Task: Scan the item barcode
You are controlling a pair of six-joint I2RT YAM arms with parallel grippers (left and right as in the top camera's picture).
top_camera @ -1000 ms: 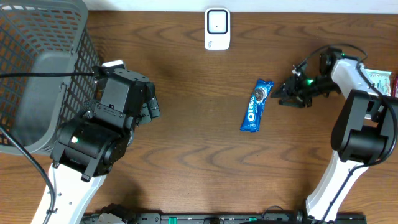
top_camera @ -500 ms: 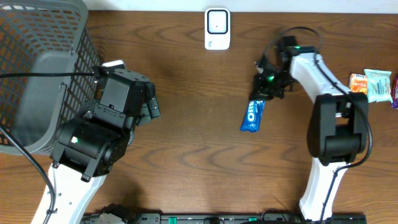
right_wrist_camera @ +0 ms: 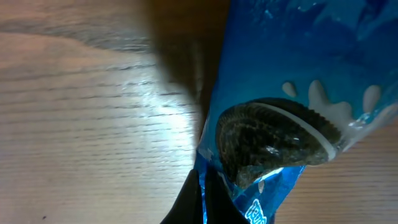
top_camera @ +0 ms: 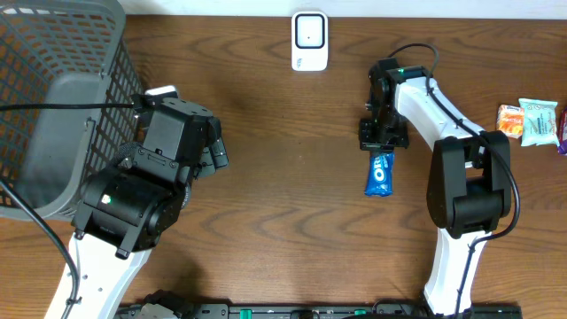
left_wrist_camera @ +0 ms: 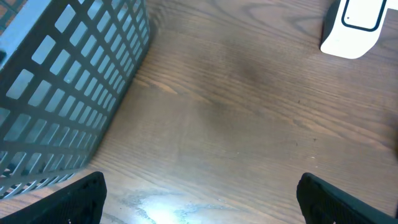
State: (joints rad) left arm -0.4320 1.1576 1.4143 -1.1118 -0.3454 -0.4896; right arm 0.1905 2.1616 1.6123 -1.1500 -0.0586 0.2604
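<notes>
My right gripper [top_camera: 384, 135] clamped on Oreo packet [top_camera: 380, 174], right-centre of table [top_camera: 283, 221].
My left gripper [left_wrist_camera: 200, 198] gapes wide, empty, beside basket [top_camera: 53, 97]; bare wood separates packet from scanner [top_camera: 309, 40] at far edge.

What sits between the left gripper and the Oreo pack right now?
Nothing: overhead, only bare wooden table separates the left gripper from the Oreo pack.

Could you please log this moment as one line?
right end effector: shut on blue Oreo cookie packet; left end effector: open, empty; white rectangular scanner: untouched
</notes>
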